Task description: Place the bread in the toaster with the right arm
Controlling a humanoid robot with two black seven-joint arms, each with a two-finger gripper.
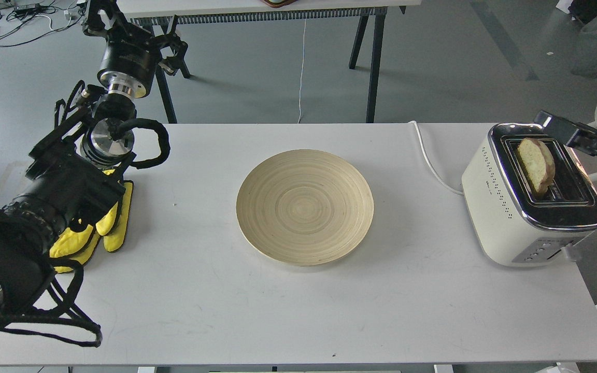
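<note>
A slice of bread (536, 165) stands on edge in the left slot of the cream and chrome toaster (506, 217) at the table's right end; its upper part sticks out above the slot. My right gripper (555, 127) hovers just behind and to the right of the toaster's back edge, apart from the bread, open and empty. My left gripper (135, 28) is raised beyond the table's far left corner, open and empty.
A round wooden plate (305, 207) lies at the middle of the white table (329, 311). A yellow cloth (107, 225) lies under my left arm. The toaster's white cable (428, 160) runs off the back edge. Another table's legs (373, 67) stand behind.
</note>
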